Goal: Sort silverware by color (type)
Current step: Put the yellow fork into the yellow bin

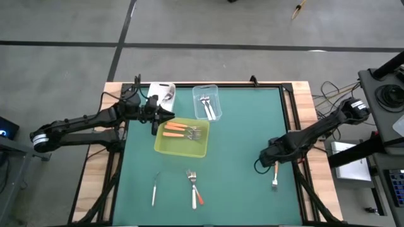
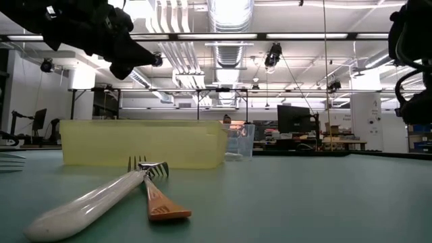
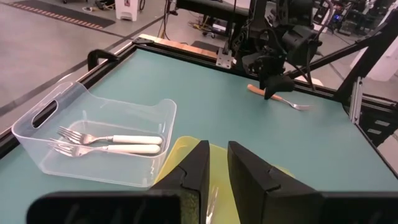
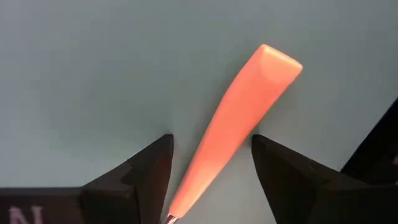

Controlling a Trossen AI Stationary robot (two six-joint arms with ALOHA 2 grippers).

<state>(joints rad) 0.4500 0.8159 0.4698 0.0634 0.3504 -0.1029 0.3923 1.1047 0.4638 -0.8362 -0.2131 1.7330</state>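
Seemingly untouched, orange-handled fork (image 4: pixel 233 127) lies between open right hand (image 4: pixel 211 168).

The high view looks straight down on the whole bench (image 1: pixel 240 139). The low view sits at bench level, close to two forks, facing the tray (image 2: pixel 142 143) and room. The left wrist view looks across the bench; the right wrist view is very close on an orange fork (image 4: pixel 233 127), which the high view shares.
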